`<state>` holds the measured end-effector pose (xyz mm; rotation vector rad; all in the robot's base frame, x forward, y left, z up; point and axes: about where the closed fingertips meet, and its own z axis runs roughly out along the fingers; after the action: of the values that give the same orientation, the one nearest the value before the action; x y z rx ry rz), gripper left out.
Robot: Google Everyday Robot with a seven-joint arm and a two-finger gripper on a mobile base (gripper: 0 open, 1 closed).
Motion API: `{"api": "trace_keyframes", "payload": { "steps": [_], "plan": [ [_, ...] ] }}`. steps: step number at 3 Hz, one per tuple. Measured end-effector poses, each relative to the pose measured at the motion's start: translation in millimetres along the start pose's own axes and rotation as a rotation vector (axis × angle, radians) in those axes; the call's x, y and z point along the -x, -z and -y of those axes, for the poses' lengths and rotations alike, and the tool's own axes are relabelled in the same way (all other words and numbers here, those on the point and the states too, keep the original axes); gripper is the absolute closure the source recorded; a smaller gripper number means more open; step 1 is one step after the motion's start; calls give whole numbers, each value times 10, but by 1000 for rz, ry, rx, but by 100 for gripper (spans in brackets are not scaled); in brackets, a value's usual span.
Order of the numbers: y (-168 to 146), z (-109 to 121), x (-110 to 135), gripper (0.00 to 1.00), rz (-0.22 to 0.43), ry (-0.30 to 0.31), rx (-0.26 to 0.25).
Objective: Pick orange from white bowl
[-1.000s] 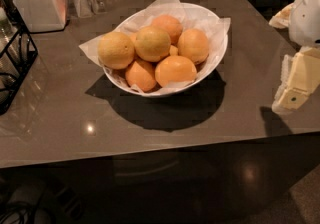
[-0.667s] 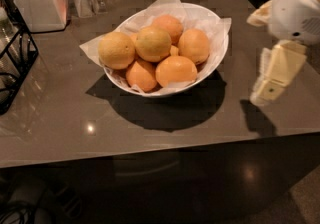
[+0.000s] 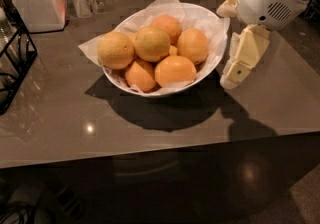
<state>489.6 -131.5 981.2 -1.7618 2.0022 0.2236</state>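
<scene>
The pincer (image 3: 239,65) is hanging tip-down over the desk (image 3: 60,118), just beside the right rim of the white bowl (image 3: 165,91). It's clearly been sliding left: a moment back it was dangling out near the desk's right edge, well apart from the bowl. It's spread wide open.

Working back from the front, the bowl is sitting mid-desk and throwing a big shadow toward the near edge, same spot as before. The orange (image 3: 151,44), the duller brownish-yellow one, is resting on top of the pile in the bowl and touching the paler fruit (image 3: 116,50) to its left. None of the fruit is shifting. At the far left, a black wire rack (image 3: 15,63) and a white-lidded jar (image 3: 35,3) are staying put.
</scene>
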Motion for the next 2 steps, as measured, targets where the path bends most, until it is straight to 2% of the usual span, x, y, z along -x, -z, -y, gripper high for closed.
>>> {"api": "trace_keyframes", "payload": {
  "steps": [1,2],
  "plan": [
    [-151,63,107,0,61,-15,3],
    [-407,178,312,0,101,10,56]
  ]
}}
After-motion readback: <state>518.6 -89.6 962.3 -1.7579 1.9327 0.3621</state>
